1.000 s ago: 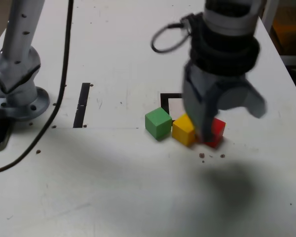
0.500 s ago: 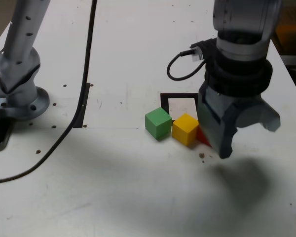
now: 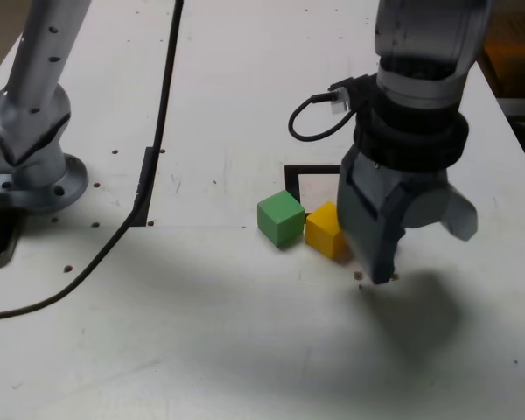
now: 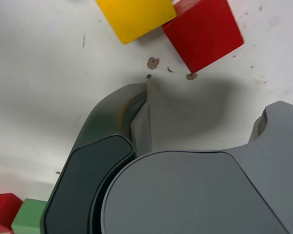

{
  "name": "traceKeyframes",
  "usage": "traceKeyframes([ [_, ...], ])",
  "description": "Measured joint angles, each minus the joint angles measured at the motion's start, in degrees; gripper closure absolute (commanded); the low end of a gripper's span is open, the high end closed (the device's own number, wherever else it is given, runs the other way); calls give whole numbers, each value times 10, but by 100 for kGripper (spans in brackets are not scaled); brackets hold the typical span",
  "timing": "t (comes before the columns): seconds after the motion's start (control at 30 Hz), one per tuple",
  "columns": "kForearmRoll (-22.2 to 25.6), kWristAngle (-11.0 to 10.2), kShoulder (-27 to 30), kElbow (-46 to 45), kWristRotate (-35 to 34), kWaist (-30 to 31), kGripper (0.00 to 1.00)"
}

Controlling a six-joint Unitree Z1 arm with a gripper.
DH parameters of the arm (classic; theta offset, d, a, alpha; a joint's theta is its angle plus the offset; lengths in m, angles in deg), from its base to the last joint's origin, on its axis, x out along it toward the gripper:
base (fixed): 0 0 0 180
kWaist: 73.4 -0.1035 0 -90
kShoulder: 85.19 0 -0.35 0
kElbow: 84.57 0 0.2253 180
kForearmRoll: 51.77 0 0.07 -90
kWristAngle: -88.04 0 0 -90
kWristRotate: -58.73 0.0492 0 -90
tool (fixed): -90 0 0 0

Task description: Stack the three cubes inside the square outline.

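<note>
My hand (image 3: 394, 241) hangs low over the worktop (image 3: 245, 332), its two fingers standing well apart with nothing between them. In the wrist view one dark finger (image 4: 95, 175) points toward some brown crumbs (image 4: 153, 62) on the white surface, and just beyond them lie the red cube (image 4: 203, 30) and the yellow cube (image 4: 132, 14), corner to corner, touching or almost so.

In the exterior view the hand covers the red cube completely. The yellow cube (image 3: 324, 229) is at about nine o'clock from my fingers, just beside them. The green cube (image 3: 280, 218) is further on in the same direction, very near the yellow one. Behind all three, at about twelve o'clock from the yellow cube, is the square outline (image 3: 290, 178), with no cube in the part that I can see; my hand hides the rest.

I judge that I am at the first step: going down to take a cube, probably the red one. No cube is placed yet. The next move asks me to bring the fingers on both sides of the red cube without pushing the yellow neighbour, then close and lift.
</note>
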Motion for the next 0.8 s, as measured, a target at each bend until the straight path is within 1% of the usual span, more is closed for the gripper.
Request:
traceKeyframes([
  [0.2,-14,15,-3,0,9,-5,15],
  [0.57,-48,16,-7,-23,12,-20,12],
  [0.8,-63,21,-7,-30,14,-29,11],
])
